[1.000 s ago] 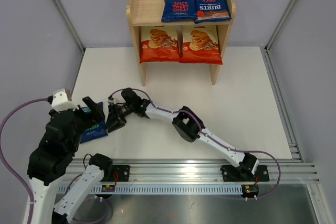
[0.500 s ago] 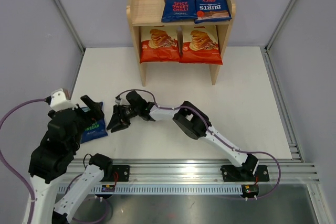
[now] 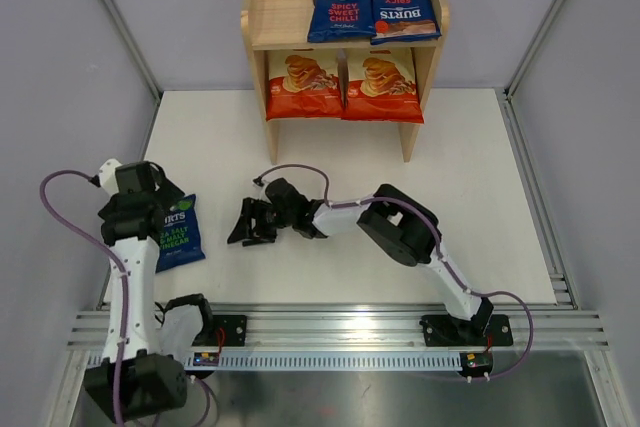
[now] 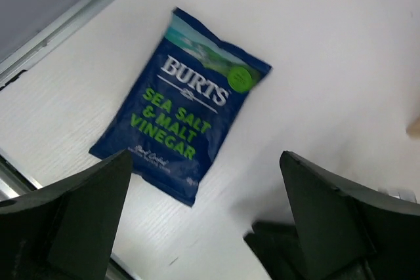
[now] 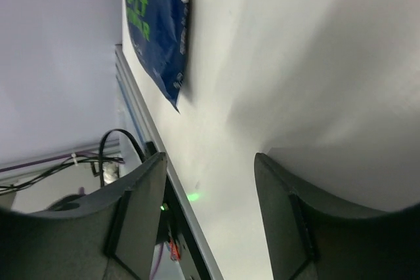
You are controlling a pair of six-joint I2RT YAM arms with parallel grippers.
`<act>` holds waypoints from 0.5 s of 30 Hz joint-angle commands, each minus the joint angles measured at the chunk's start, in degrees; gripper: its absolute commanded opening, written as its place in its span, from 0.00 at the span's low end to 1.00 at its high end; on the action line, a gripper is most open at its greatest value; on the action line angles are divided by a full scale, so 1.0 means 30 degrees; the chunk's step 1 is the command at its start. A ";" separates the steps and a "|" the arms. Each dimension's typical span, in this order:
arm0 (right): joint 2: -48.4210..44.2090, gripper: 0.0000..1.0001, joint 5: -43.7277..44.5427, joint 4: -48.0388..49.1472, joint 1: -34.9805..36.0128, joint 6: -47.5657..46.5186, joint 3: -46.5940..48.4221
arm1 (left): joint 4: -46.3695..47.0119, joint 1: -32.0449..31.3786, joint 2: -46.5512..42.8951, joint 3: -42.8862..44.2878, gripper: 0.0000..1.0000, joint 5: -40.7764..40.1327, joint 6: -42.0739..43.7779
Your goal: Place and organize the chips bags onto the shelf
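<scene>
The blue-green Burts Sea Salt & Malt Vinegar bag (image 3: 179,234) lies flat on the white table at the near left; it also shows in the left wrist view (image 4: 184,122) and the right wrist view (image 5: 157,24). My left gripper (image 3: 163,207) hovers above it, open and empty (image 4: 205,162). My right gripper (image 3: 250,224) is open and empty, low over the table to the right of the bag (image 5: 210,159). The wooden shelf (image 3: 278,7) holds two dark blue Burts bags (image 3: 341,7) (image 3: 404,10) on top and two cassava bags (image 3: 303,84) (image 3: 381,85) below.
The left third of the shelf's top tier (image 3: 275,22) is bare wood. A metal rail (image 3: 350,327) runs along the table's near edge, and grey walls close in on the left and right.
My left arm has come down toward the bag. My right gripper has drawn to the right, away from the bag. The bag now lies uncovered on the table.
</scene>
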 commanded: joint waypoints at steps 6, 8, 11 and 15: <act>-0.5462 0.80 0.1077 -0.0091 -0.1138 -0.3686 -0.5025 | 0.4380 0.6780 0.6323 0.0589 0.99 0.6121 0.1386; -0.6432 0.89 0.1426 -0.0878 -0.1226 -0.4650 -0.5786 | 0.4673 0.7716 0.8134 0.0445 0.99 0.6942 0.1271; -0.8308 0.99 0.2392 -0.2460 -0.1284 -0.5852 -0.6316 | 0.5110 0.7810 0.9373 -0.0225 0.99 0.6769 0.0801; -1.0766 1.00 0.2980 -0.3663 -0.1344 -0.6618 -0.6844 | 0.6164 0.7810 1.0284 -0.1721 0.99 0.7701 0.0392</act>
